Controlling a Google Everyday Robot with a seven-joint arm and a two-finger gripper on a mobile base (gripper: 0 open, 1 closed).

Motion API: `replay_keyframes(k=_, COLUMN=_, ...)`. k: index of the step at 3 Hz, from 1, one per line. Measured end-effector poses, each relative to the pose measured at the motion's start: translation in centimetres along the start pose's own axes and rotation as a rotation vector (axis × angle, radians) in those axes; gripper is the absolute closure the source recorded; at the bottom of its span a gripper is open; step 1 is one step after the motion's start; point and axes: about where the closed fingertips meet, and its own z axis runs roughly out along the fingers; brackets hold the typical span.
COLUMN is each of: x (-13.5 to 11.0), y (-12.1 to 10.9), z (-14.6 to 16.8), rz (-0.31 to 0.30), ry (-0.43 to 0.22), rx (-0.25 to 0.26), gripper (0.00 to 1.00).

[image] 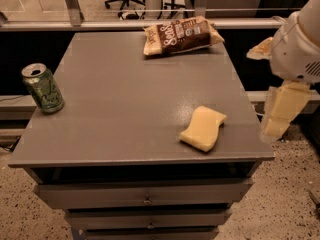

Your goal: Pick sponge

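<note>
on table (pixel 125 109), pale yellow wavy-sided sponge (pixel 203 128), gripper (pixel 282 109) off right edge

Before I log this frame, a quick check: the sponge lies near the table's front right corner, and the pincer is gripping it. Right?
Not quite. The camera view shows the pincer hanging beyond the right edge of the table, apart from the sponge, not gripping it. The sponge does lie near the front right corner.
</note>
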Motion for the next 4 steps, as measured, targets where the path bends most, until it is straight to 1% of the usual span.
replay_keyframes(k=1, x=-2.8, y=1.2, z=3.8, rz=-0.217, ry=-0.068, rx=-0.037, gripper=0.00)
replay_keyframes(k=2, x=-4.2, y=1.6, z=5.9, rz=-0.352, ry=-0.093, rx=-0.056, gripper=0.00)
replay_keyframes(k=3, x=-4.9, y=1.8, z=7.8, rz=-0.441, ry=-0.089, rx=-0.066, gripper=0.00)
replay_keyframes(k=4, x=-5.0, y=1.7, z=10.1, rz=-0.481, ry=-0.074, rx=-0.090, gripper=0.00)
